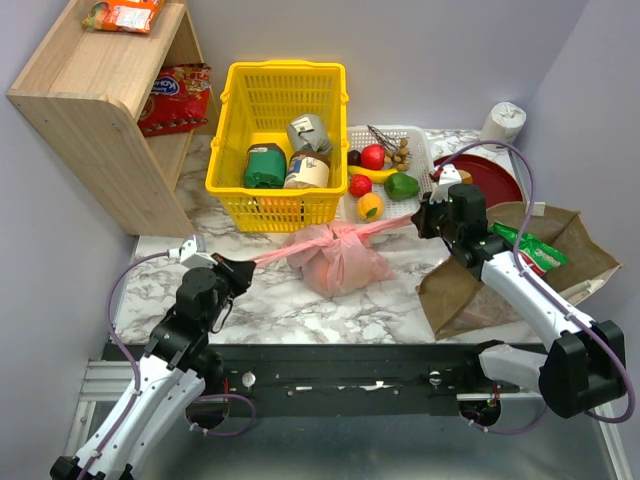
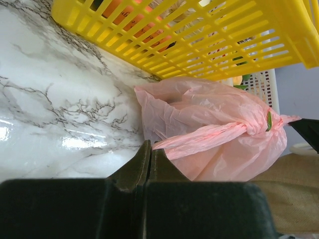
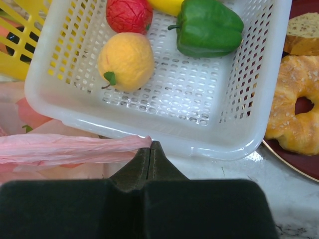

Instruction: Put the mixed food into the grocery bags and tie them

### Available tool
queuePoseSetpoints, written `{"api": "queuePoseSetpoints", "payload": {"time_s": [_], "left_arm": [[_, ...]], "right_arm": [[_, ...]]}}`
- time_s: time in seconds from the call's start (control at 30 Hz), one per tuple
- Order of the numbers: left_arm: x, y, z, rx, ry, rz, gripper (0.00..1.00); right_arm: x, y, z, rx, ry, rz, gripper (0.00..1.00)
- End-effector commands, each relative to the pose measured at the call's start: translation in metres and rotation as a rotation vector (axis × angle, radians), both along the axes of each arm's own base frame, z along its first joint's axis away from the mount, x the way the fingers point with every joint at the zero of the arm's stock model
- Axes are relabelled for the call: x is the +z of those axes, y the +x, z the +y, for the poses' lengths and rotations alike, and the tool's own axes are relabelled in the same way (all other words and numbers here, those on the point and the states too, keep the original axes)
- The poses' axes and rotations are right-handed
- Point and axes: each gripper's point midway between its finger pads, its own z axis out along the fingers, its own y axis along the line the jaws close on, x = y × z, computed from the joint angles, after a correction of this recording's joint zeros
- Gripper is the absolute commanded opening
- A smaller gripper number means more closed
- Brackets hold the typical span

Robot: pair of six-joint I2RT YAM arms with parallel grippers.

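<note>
The pink plastic bag (image 1: 338,260) sits in the middle of the marble table, knotted at its top (image 1: 345,232). My left gripper (image 1: 243,266) is shut on the bag's left handle (image 2: 209,135), pulled taut. My right gripper (image 1: 418,217) is shut on the right handle (image 3: 70,147), also taut. The brown paper bag (image 1: 500,270) lies on its side at the right, a green crisp packet (image 1: 530,247) at its mouth. A round orange fruit (image 3: 125,60) lies in the white basket (image 3: 164,119), with a banana (image 1: 378,175) behind it.
A yellow basket (image 1: 277,140) with tins and jars stands behind the pink bag. The white basket also holds a green pepper (image 3: 208,27) and red fruit (image 3: 128,15). A dark red plate (image 1: 495,180) with bread is at the right. A wooden shelf (image 1: 110,100) stands far left.
</note>
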Motion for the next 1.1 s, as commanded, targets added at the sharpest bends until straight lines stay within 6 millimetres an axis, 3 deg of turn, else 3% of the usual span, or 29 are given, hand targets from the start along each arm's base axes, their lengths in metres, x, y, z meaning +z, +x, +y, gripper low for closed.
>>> {"api": "queuePoseSetpoints", "payload": {"time_s": [0.0,0.13,0.43,0.47,0.53,0.57,0.67,0.9,1.07], "left_arm": [[-0.031,-0.002,0.065,0.284,0.159,0.083,0.00],[-0.028,-0.002,0.065,0.277,0.163,0.068,0.00],[0.005,0.011,0.050,0.176,0.214,0.009,0.00],[0.007,0.012,0.046,0.155,0.218,0.006,0.15],[0.016,0.013,0.043,0.137,0.221,-0.001,0.43],[0.019,0.014,0.043,0.127,0.235,-0.006,0.65],[0.036,0.014,0.043,0.119,0.253,-0.036,0.96],[0.074,0.017,0.045,0.075,0.352,-0.138,0.99],[0.105,0.032,0.026,-0.018,0.390,-0.235,0.99]], "right_arm": [[-0.004,0.017,-0.093,-0.345,-0.165,-0.038,0.01],[-0.002,0.017,-0.090,-0.327,-0.153,-0.043,0.01],[0.021,0.013,-0.057,-0.165,-0.045,-0.090,0.01],[0.024,0.012,-0.054,-0.146,-0.032,-0.095,0.09],[0.029,0.009,-0.042,-0.088,-0.005,-0.090,0.36],[0.032,0.008,-0.039,-0.070,0.000,-0.091,0.56],[0.046,0.003,-0.028,-0.004,0.023,-0.113,0.78],[0.085,-0.010,0.006,0.161,0.064,-0.190,0.94],[0.112,-0.020,0.037,0.277,-0.020,-0.273,0.97]]}}
